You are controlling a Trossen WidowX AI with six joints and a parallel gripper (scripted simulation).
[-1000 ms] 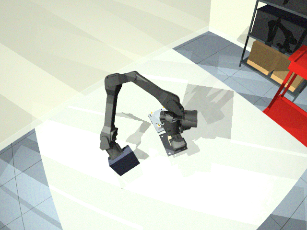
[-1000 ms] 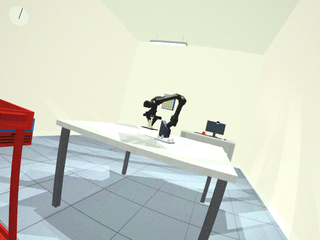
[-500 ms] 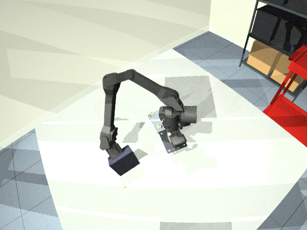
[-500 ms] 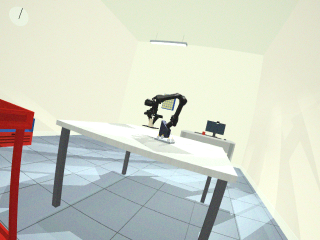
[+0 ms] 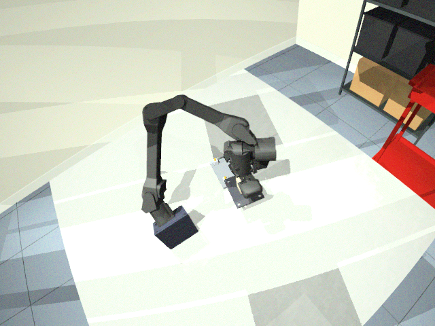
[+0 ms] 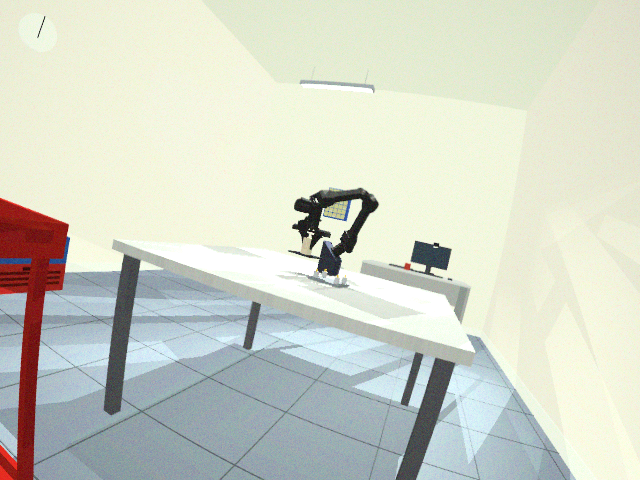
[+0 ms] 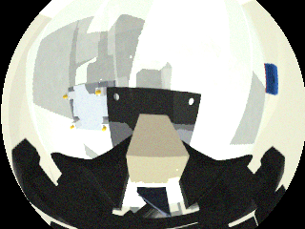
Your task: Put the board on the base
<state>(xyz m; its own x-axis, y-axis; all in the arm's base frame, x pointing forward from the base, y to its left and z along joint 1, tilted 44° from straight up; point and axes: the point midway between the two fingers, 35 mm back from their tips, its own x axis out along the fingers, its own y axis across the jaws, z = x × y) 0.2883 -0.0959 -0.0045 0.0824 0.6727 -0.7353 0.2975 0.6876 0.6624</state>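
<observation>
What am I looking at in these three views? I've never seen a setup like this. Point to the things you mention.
The machine is a single jointed robot arm (image 5: 154,151) (image 6: 356,222), rising from a dark block-shaped foot (image 5: 177,231) (image 6: 328,260) on a white table (image 5: 122,266) (image 6: 232,281). Its hand (image 5: 244,185) (image 6: 309,242) (image 7: 157,164) has two opposing fingers.

The first picture looks down from above. The second looks from the side, across the room. The third comes from a camera near the hand, looking past its fingers.

The hand grips the pale square handle (image 6: 306,245) (image 7: 157,140) of a flat black board (image 5: 238,197) (image 6: 297,252) (image 7: 152,102) with corner holes. Beside it, on the table, stands a grey base (image 5: 220,170) (image 6: 323,281) (image 7: 88,107) with four gold-tipped posts. The board is not on them.
</observation>
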